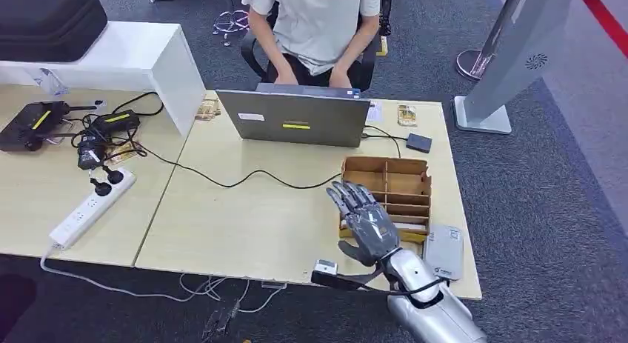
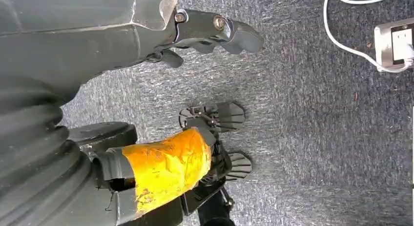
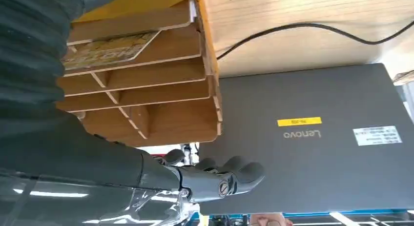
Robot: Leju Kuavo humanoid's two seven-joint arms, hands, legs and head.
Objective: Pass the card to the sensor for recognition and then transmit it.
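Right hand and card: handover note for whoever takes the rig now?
Right hand: open, holding nothing, fingers spread above the wooden slotted rack.
Left hand: hangs over the carpet, holding nothing; fingers partly curled.
Card: lies in a rack slot, ungrasped.
Grey sensor pad: on the table's near edge, beside the rack.
Done: nothing visible.
Left: grasp card, present to sensor, hand it on.
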